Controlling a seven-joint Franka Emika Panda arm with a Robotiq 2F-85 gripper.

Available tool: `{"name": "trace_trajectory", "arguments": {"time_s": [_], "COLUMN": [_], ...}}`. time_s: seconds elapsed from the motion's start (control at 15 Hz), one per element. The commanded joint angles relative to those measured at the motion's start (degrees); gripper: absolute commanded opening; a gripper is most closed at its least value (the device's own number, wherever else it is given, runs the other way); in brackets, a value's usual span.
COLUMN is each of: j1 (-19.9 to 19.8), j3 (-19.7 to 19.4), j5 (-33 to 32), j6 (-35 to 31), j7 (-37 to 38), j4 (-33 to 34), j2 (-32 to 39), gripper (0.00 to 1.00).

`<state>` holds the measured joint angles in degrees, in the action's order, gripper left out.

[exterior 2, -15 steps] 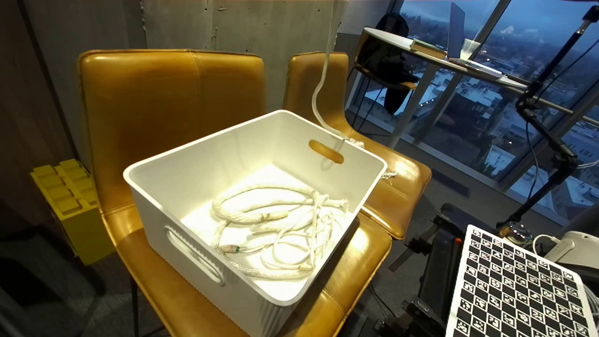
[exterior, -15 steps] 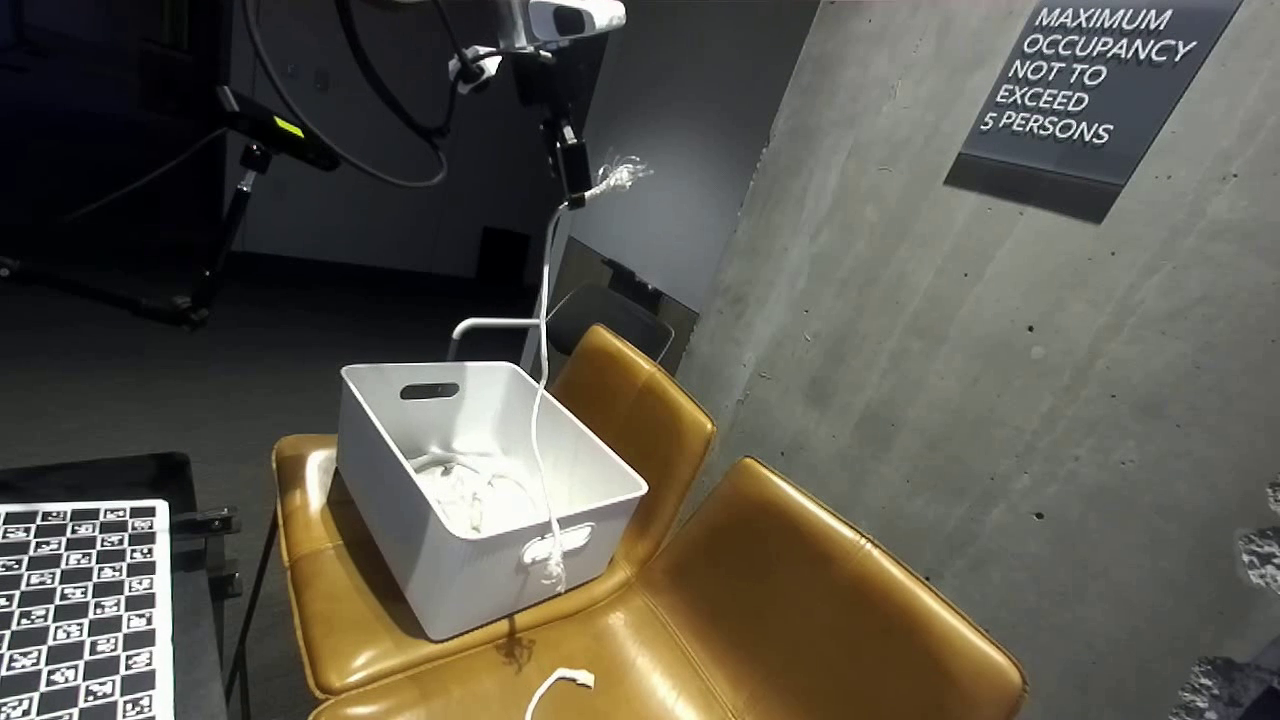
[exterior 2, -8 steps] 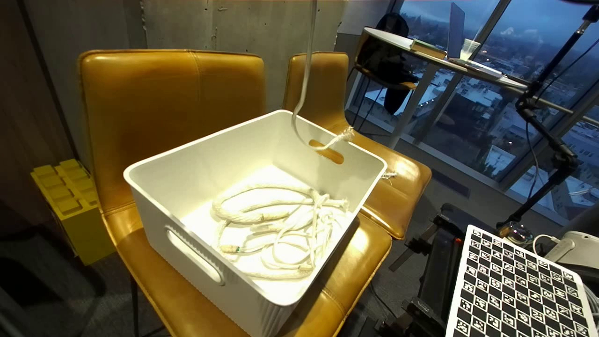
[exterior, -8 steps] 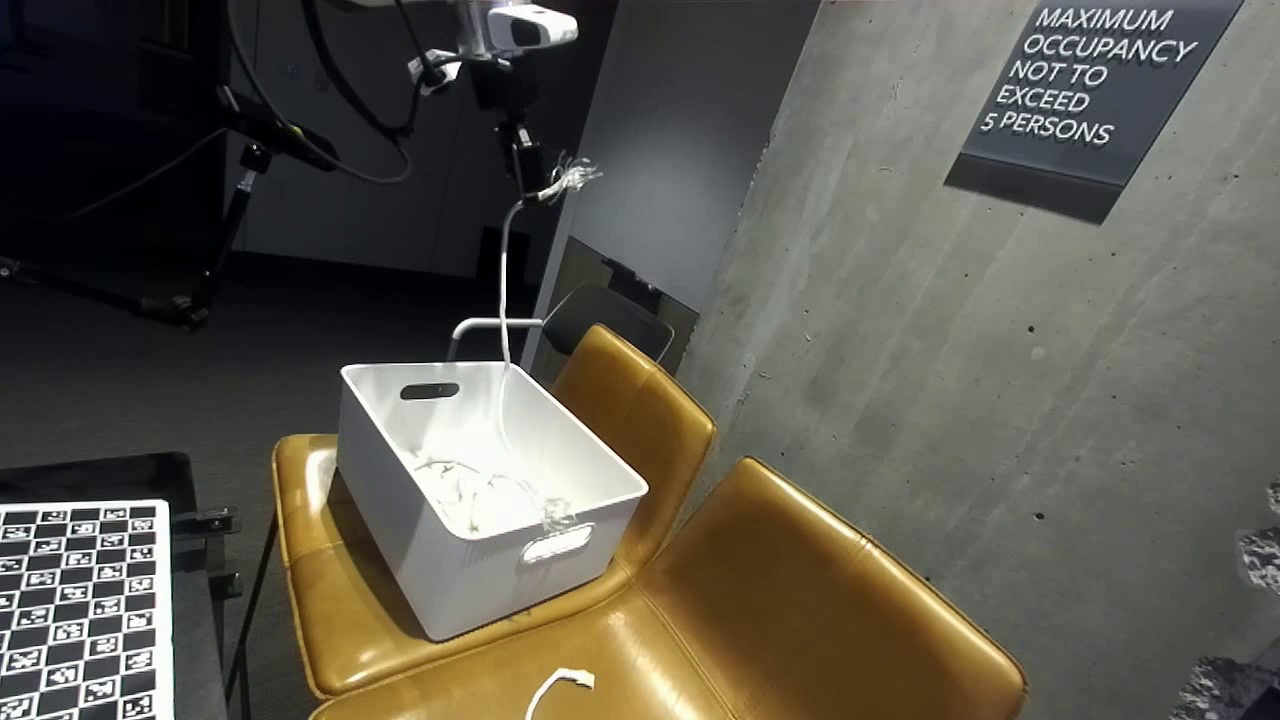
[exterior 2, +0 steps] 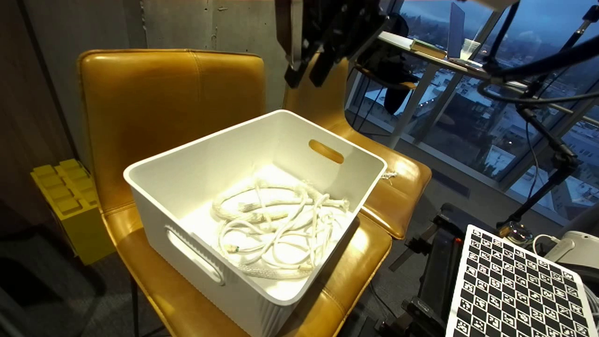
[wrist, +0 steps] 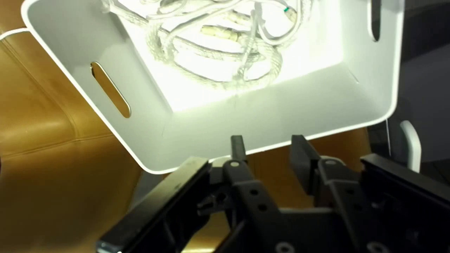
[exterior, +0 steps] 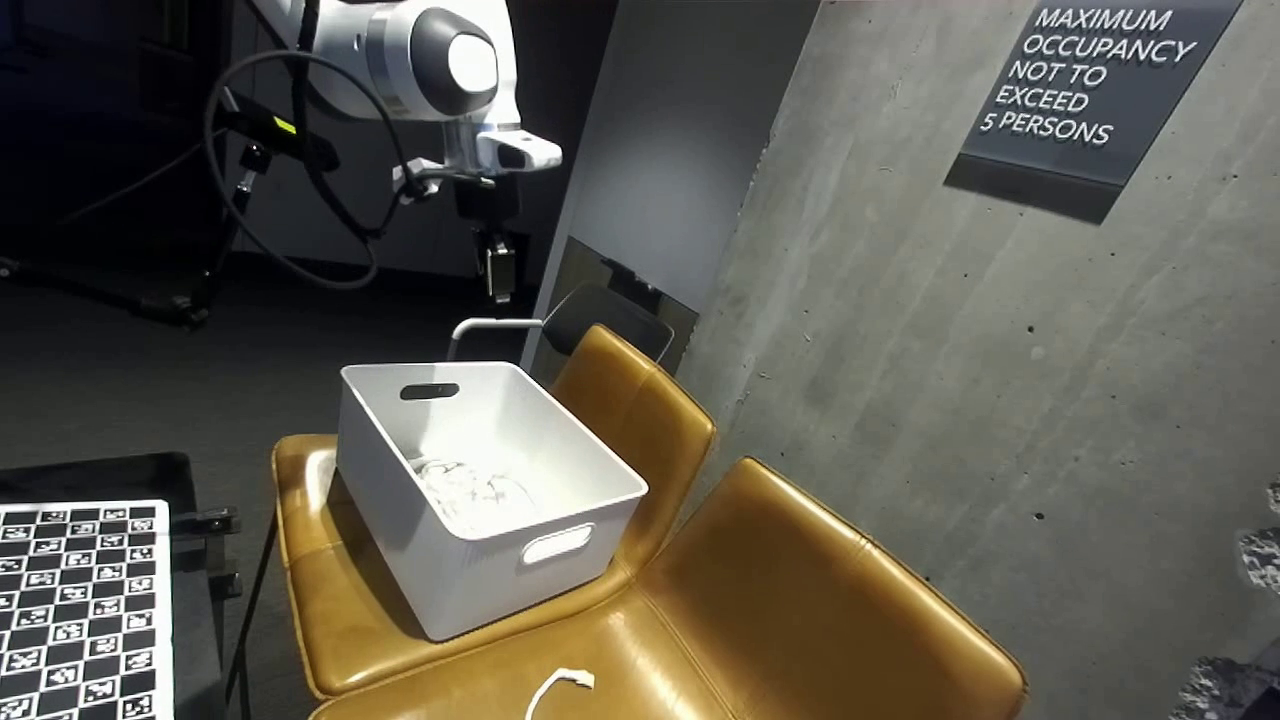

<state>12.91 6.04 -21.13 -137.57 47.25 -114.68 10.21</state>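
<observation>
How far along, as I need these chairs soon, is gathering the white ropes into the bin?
Looks done: a tangle of white ropes lies inside the white bin. In hand: nothing; the gripper stands open with its jaws apart, higher than the bin. Probably left: a white cord lying outside the bin, on the neighbouring tan chair.

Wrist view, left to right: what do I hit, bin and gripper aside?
Tan leather chair → tan-filled handle slot → yellowed rope section → green-marked rope piece → dark handle slot → pale bent tube.
</observation>
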Motion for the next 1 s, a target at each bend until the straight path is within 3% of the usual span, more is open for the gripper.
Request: {"name": "trace_trajectory", "arguments": {"time_s": [0.0,0.27,0.47,0.67,0.93], "j1": [-1.59,-6.53,-11.38,-16.26,-21.40], "j3": [-1.42,-2.54,-5.29,-8.53,-12.57], "j5": [0.27,10.05,20.06,29.11,33.96], "j6": [-5.14,-12.21,-14.29,-12.61,-16.20], "j7": [-3.25,-14.88,-26.06,-36.63,-45.37], "j4": [-8.97,-18.83,-21.52,-19.80,-18.21], "j2": [-3.73,-7.02,-7.72,-7.42,-2.81], "gripper": [0.72,0.99,1.00,1.00,1.00]}}
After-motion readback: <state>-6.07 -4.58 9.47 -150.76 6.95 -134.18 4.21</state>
